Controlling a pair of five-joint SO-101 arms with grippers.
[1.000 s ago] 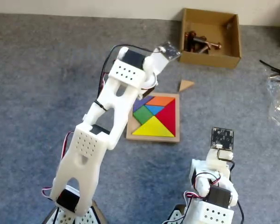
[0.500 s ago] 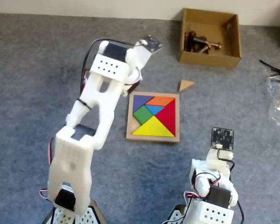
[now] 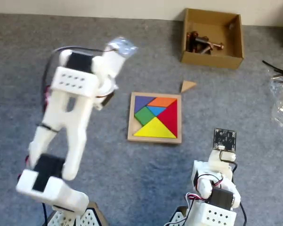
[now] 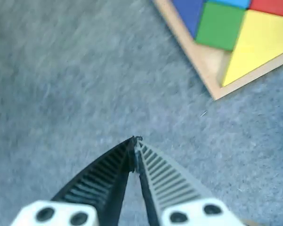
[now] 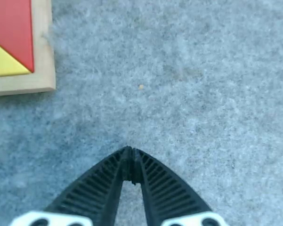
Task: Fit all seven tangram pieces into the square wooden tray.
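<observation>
The square wooden tray [image 3: 131, 118] lies mid-table, holding purple, orange, blue, green, red and yellow tangram pieces. A plain wooden triangle [image 3: 188, 85] lies on the carpet just beyond the tray's far right corner. My left gripper [image 4: 134, 141] is shut and empty over bare carpet to the left of the tray [image 4: 212, 77], where green, blue and yellow pieces show; the left arm [image 3: 70, 108] stands tall at the left. My right gripper [image 5: 130, 153] is shut and empty above carpet near the tray's near right corner [image 5: 42, 70], the right arm [image 3: 216, 183] folded low at the front.
A cardboard box [image 3: 212, 37] with metal parts stands at the back right. Cables and clear plastic [image 3: 280, 99] lie along the right edge. Grey carpet covers the table.
The left arm has swung left and away from the tray, uncovering its left side. The right arm has kept still.
</observation>
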